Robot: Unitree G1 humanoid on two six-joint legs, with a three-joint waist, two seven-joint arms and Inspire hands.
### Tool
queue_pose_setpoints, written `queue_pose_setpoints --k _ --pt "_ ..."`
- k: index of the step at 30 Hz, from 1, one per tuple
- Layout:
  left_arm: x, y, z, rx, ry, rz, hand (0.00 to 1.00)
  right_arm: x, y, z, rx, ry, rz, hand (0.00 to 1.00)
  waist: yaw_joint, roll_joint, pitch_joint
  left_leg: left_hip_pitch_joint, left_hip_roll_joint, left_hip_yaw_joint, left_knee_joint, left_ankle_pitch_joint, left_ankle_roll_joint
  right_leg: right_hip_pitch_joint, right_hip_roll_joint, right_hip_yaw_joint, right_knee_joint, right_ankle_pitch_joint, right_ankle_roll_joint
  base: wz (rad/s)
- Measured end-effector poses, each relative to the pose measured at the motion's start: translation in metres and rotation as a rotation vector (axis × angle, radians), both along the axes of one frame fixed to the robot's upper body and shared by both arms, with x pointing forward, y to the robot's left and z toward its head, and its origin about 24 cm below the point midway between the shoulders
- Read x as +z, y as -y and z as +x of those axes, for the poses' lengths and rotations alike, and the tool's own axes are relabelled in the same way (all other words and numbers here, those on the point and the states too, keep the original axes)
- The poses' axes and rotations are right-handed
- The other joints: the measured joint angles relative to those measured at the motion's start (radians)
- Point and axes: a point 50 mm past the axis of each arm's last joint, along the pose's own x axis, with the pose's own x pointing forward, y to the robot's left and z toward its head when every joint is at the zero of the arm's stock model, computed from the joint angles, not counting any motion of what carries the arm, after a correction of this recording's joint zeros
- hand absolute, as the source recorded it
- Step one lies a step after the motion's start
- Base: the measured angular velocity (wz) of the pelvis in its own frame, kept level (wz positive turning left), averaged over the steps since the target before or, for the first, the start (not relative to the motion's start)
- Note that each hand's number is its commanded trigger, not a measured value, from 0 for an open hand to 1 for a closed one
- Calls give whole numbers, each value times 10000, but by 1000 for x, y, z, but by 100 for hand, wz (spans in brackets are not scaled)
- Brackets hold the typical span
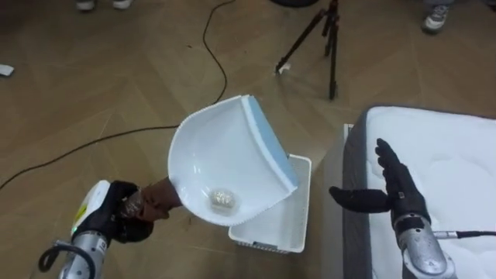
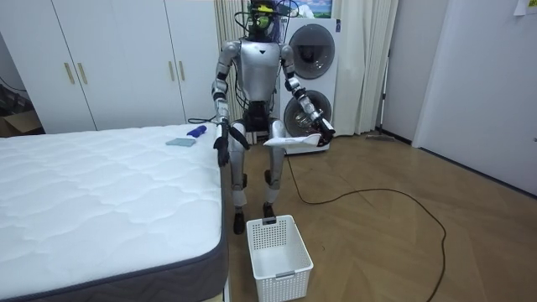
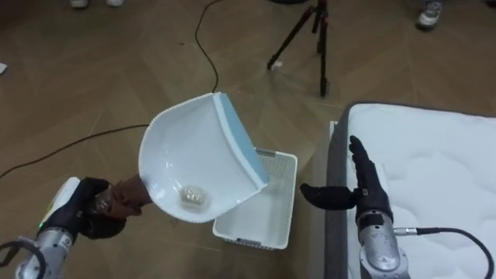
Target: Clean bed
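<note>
Dustpan (image 1: pixel 221 155), probably light, stiff plastic, hangs over the basket (image 1: pixel 298 194) beside the bed (image 1: pixel 442 155), with a small loose scrap (image 1: pixel 223 200) inside. The left hand (image 1: pixel 116 213) is curled round its brown handle (image 1: pixel 159 198), the right place to hold. The right hand (image 1: pixel 399 190) is spread, empty.

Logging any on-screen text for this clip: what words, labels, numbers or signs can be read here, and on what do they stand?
None can be read.
The dustpan, basket and mattress carry no visible print.
Any marking on the washing machines is too small to read.
</note>
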Motion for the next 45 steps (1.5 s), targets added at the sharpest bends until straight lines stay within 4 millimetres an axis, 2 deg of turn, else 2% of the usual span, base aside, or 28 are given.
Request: queue_pose_setpoints --k 2,4,5,8,10,12,13,15,17,20,24,26,28,31,32,36,38,42,44,45 --pt "1 -8 8 -15 -206 328 100 2 -1 3 238 60 24 0 -204 96 53 -10 -19 37 -13 0 -2 -96 -26 41 97 -64 -10 -5" --pt "2 -18 12 88 -431 574 100 1 -2 3 457 -27 -85 0 -222 125 68 -8 -33 239 27 -2 1 -298 -125 88 453 -190 -38 -20" --pt "3 -22 15 199 -531 681 100 2 -1 3 538 -44 -232 0 -262 233 120 -42 -43 296 72 -26 7 -409 -152 111 608 -219 -37 -17" --pt "6 -33 23 447 -719 978 100 4 10 2 801 -162 -657 0 -414 514 171 -410 -79 460 247 -67 20 -949 -193 388 1023 -336 -42 -13" --pt "6 -42 23 487 -1060 1371 100 4 14 2 1010 -324 -841 0 -532 676 153 -604 -96 540 247 -47 -6 -1244 -233 517 1164 -357 -71 -15" --pt "4 -49 20 368 -1523 1749 100 -1 18 -1 1034 -628 -942 0 -600 739 142 -624 -109 777 166 -25 -24 -1505 -283 709 1431 -433 -111 -23" --pt "3 -53 17 319 -1843 1855 100 -5 20 -4 1041 -840 -1064 0 -748 829 119 -707 -170 798 158 -6 -48 -1678 -326 796 1606 -517 -122 -5" --pt "3 -57 15 219 -2136 2022 100 -6 22 -5 1142 -987 -1273 0 -987 1046 116 -969 -201 831 193 33 -81 -2002 -373 849 1790 -567 -164 2" --pt "1 -61 18 136 -2665 2123 100 -5 25 -5 1346 -1063 -1736 0 -1322 1413 123 -1211 -279 833 147 138 -106 -2322 -473 843 1956 -626 -196 8" --pt "6 -65 25 -190 -2996 2468 100 -1 30 -4 1593 -902 -2218 0 -1546 1822 137 -1417 -346 956 -74 309 -152 -2663 -547 924 2016 -649 -237 2" --pt "19 -77 33 -290 -3113 3017 100 7 29 -2 2002 -457 -2555 0 -1685 2095 140 -1508 -390 1354 -234 393 -164 -3063 -684 1172 2344 -845 -283 -5" --pt "25 -85 34 -367 -3271 3443 100 8 27 -1 2164 -260 -2653 0 -1868 2436 151 -1463 -357 1449 -322 400 -182 -3077 -654 1280 2371 -894 -290 -2" --pt "29 -91 34 -408 -3389 3778 100 7 27 -4 2187 -248 -2728 0 -1923 2599 190 -1289 -357 1684 -446 403 -183 -3076 -673 1442 2512 -953 -292 -17" --pt "39 -106 31 -127 -3581 4343 100 9 24 -3 2368 -62 -2782 0 -2084 2702 195 -1101 -438 2059 -678 403 -181 -3227 -754 1751 2816 -1172 -273 -14" --pt "43 -111 31 51 -3635 4479 100 13 22 0 2433 149 -2797 0 -2145 2852 229 -1111 -438 2126 -686 401 -185 -3273 -780 1750 2834 -1213 -294 -5" --pt "56 -121 37 213 -3750 5025 100 18 19 2 2568 419 -2881 0 -2249 3078 242 -1129 -477 2363 -801 411 -206 -3502 -846 1939 3061 -1340 -325 -4" --pt "65 -127 40 290 -3778 5382 100 21 17 1 2748 515 -2905 0 -2393 3193 289 -1106 -484 2440 -878 428 -232 -3576 -850 1962 3133 -1396 -346 -4" --pt "76 -129 48 328 -3691 5764 100 23 15 1 2909 604 -2827 0 -2411 3218 286 -1142 -454 2694 -847 441 -254 -3757 -849 2087 3293 -1441 -415 -7" --pt "83 -128 55 269 -3597 5995 100 24 14 1 2939 654 -2766 0 -2433 3207 292 -1180 -267 3271 -744 442 -247 -3826 -862 2136 3357 -1495 -440 5" --pt "84 -127 57 281 -3566 6032 100 24 13 1 2951 663 -2762 0 -2426 3203 296 -1207 -216 3388 -707 441 -246 -3849 -861 2135 3367 -1503 -452 3"
